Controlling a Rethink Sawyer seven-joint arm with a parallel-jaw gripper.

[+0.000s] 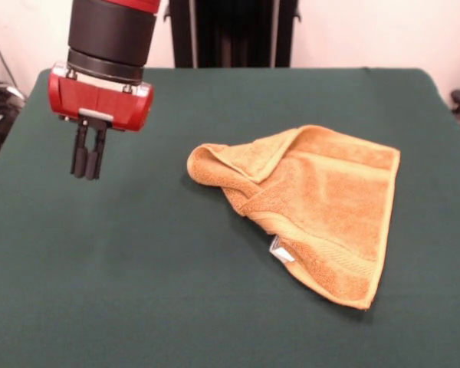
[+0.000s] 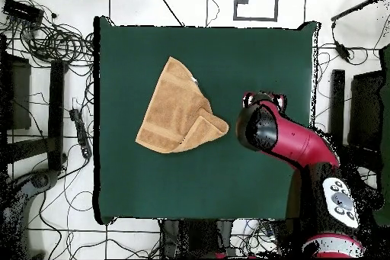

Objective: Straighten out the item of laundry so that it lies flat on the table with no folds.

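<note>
- In the front view, the gripper (image 1: 88, 161) hung at the left above the table (image 1: 138, 291), well apart from the towel; its two black fingers (image 1: 80, 157) pointed down at a tilt and sat close together with nothing between them, so it was clenched and empty.
- The red and black arm (image 1: 111, 46) came down from the top edge at the left.
- The table, covered in plain dark green cloth, filled most of the view.
- The towel (image 1: 322, 207), orange-yellow, lay right of centre on the table, folded into a rough triangle.
- Its narrow, bunched end pointed left toward the gripper, and it widened toward the right, where a straight edge ran from the upper right corner down to the near corner.
- A flap was folded over along the upper left side.
- A small white tag (image 1: 280, 249) showed at the lower left edge.
- In the overhead view, the towel (image 2: 177, 112) lay left of centre on the table (image 2: 251, 66), its folded point aimed right toward the arm (image 2: 293, 139), which stood just beside it.
</note>
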